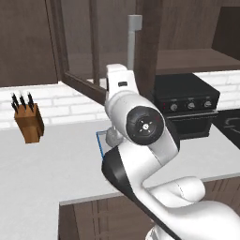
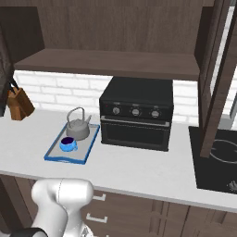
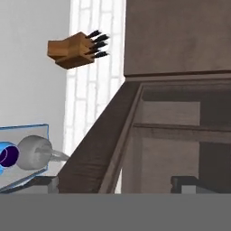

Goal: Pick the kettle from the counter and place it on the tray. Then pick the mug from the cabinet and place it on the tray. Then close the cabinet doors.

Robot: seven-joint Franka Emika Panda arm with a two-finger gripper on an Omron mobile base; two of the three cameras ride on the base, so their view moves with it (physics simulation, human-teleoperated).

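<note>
The grey kettle (image 2: 77, 126) and the blue mug (image 2: 68, 144) both stand on the blue-rimmed tray (image 2: 88, 147) on the counter (image 2: 139, 169). In the hand view, which is rolled, the kettle (image 3: 34, 152), the mug (image 3: 6, 155) and the tray rim (image 3: 27, 128) sit at the lower left. My gripper (image 3: 115, 184) is open with nothing between its fingertips (image 3: 185, 182). It is up by the cabinet, and the edge of the open left cabinet door (image 3: 103, 140) runs just ahead of it. The cabinet (image 2: 106, 62) shelf is bare. Both doors stand open: the left one (image 1: 77, 47) with its grey handle (image 1: 135, 40), and the right one (image 2: 217, 69).
A black oven (image 2: 136, 113) stands right of the tray under the cabinet. A wooden knife block (image 1: 29, 123) sits at the counter's back left. A dark cooktop (image 2: 217, 157) lies at the far right. My own arm (image 1: 140, 126) hides most of the tray in the left base view.
</note>
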